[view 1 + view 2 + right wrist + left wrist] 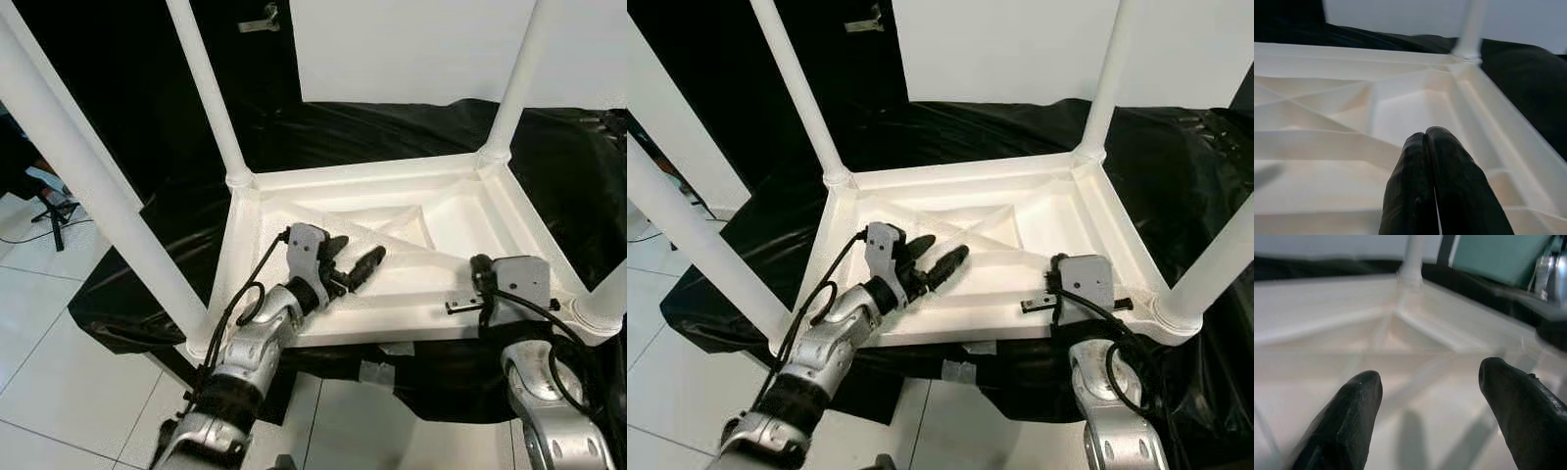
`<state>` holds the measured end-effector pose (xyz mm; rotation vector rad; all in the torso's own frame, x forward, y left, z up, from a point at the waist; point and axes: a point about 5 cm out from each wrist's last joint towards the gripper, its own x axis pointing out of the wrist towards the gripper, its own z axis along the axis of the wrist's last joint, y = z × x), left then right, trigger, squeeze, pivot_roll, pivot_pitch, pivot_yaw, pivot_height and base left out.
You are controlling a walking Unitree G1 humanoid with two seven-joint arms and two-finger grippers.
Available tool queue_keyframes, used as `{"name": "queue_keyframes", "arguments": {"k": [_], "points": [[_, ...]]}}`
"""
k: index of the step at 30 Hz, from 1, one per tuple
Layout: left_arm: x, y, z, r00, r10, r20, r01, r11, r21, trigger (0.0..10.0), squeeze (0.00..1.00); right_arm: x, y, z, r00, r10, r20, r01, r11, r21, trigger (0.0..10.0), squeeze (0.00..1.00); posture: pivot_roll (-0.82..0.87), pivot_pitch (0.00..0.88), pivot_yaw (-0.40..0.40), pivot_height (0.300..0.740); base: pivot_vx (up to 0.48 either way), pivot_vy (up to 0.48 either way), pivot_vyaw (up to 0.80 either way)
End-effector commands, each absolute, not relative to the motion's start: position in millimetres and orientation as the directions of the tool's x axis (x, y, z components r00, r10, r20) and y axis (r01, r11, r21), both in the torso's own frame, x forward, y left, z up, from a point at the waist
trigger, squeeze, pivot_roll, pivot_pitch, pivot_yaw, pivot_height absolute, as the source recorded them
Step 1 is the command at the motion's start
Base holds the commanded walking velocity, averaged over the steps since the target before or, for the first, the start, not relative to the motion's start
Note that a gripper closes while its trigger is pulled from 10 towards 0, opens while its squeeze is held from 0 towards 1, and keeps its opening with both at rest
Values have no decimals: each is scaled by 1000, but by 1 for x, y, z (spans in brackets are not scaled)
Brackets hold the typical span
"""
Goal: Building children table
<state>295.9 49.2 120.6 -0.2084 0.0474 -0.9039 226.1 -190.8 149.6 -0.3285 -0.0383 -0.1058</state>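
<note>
On a bench draped in crinkled, glossy black plastic sheeting lies the white children's table, turned upside down so its ribbed underside faces up. The plastic top is a shallow square tray shape, with raised diagonal ribs crossing at the middle and a smooth moulded rim. Four round, tapering white legs rise from collared sockets at the corners; the far left leg and far right leg stand upright, and the near left leg looms large and slants across the head view.

The left pincer reaches in over the near left part of the underside, its two long black fingers spread apart and holding nothing, hovering just above the ribs. The right pincer sits at the near edge towards the right corner, its rounded matte fingers pressed together with only a thin seam between them, pointing across the ribbed surface. Pale glossy floor tiles show below the sheeting.
</note>
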Motion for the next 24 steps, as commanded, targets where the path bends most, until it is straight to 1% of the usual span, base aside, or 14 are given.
{"name": "queue_keyframes", "arguments": {"k": [1,2,3,4,5,6,9,11,12,14,17,19,22,24], "points": [[262,43,124,-5,-993,118,989,-22,-147,10000,0,225,-192,151,993,-107,52,117,945,-307,10000,0,15,0,82,740,0,0,0],[262,43,124,-5,-993,118,989,-22,-147,10000,0,225,-192,151,993,-107,52,117,945,-307,10000,0,15,0,82,740,0,0,0],[256,46,122,-61,-993,96,985,-76,-157,10000,0,225,-193,153,993,-110,51,121,945,-305,10000,0,14,0,82,740,0,0,0],[253,48,120,-95,-992,83,981,-108,-164,10000,0,225,-193,153,992,-112,50,122,945,-303,10000,0,14,0,82,740,0,0,0],[253,48,120,-95,-992,83,981,-108,-164,10000,0,225,-193,153,992,-112,50,122,945,-303,10000,0,14,0,82,740,0,0,0],[249,50,119,-128,-989,70,976,-139,-169,10000,0,225,-194,153,992,-113,47,122,945,-305,10000,0,15,0,81,740,0,0,0],[246,53,119,-153,-986,59,971,-161,-174,10000,0,225,-194,153,993,-112,42,120,945,-305,10000,0,16,0,79,740,0,0,0],[239,59,117,-218,-976,11,959,-217,-185,10000,0,227,-194,153,993,-113,34,118,944,-307,10000,0,20,0,76,740,0,0,0],[239,59,117,-218,-976,11,959,-217,-185,10000,0,227,-194,153,993,-113,34,118,944,-307,10000,0,20,0,76,740,0,0,0],[234,64,119,-251,-968,-1,948,-246,-201,10000,0,228,-195,153,993,-115,27,118,946,-303,10000,0,23,0,73,740,0,0,0],[232,65,121,-256,-967,1,945,-251,-208,10000,0,228,-195,153,993,-116,25,118,946,-300,10000,0,23,0,73,740,0,0,0],[229,69,128,-276,-961,25,937,-275,-214,10000,0,228,-196,151,993,-120,14,119,948,-296,10000,0,24,0,69,740,0,0,0],[227,70,130,-287,-958,25,934,-285,-213,10000,0,229,-196,150,992,-123,9,120,948,-295,10000,0,24,0,69,740,0,0,0],[220,71,126,-343,-939,-5,916,-333,-224,10000,0,229,-197,149,992,-126,4,122,947,-298,10000,0,25,0,68,740,0,0,0]]}}
